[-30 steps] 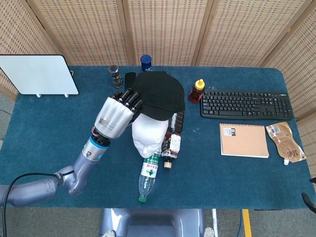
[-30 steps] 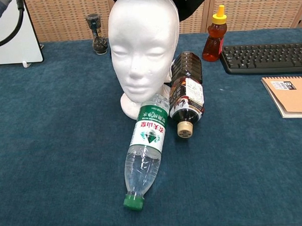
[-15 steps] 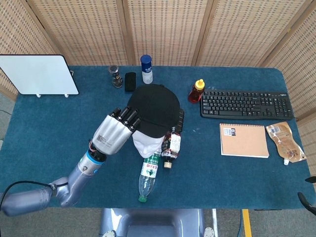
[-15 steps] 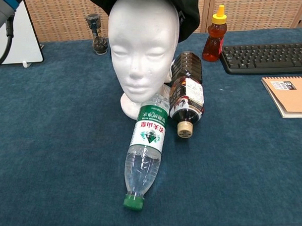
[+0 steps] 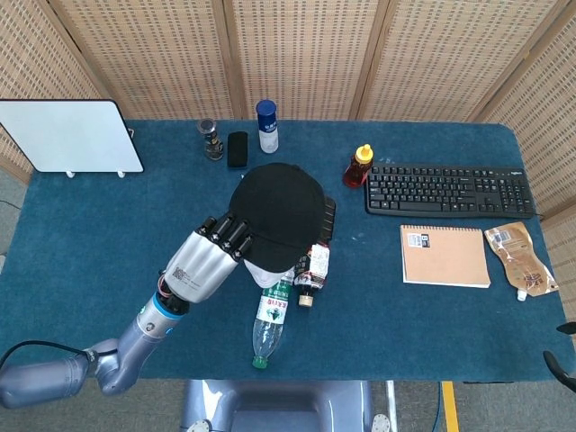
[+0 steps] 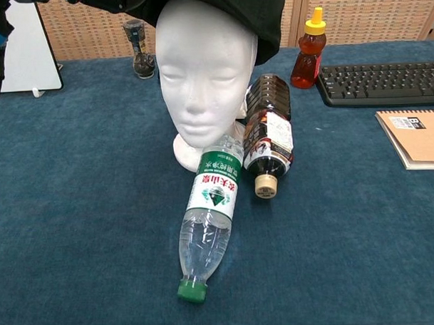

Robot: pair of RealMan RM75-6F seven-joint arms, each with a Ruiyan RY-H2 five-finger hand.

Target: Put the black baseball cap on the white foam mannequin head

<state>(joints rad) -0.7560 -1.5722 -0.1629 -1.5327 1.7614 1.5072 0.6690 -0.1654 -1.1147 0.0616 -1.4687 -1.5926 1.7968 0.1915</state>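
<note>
While left hand (image 5: 209, 255) grips black cap (image 5: 277, 209) on foam head (image 6: 205, 77), water bottle (image 6: 209, 230) and dark bottle (image 6: 268, 136) lie against head's base.

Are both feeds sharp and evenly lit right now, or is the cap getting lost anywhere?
Head view: sharp, even light, soft shadows; the black baseball cap shows as a flat dark patch with little surface detail, the left hand gripping its edge. Chest view: sharp; the cap is cropped by the top edge, and the white foam mannequin head is bright but its face remains readable.
</note>
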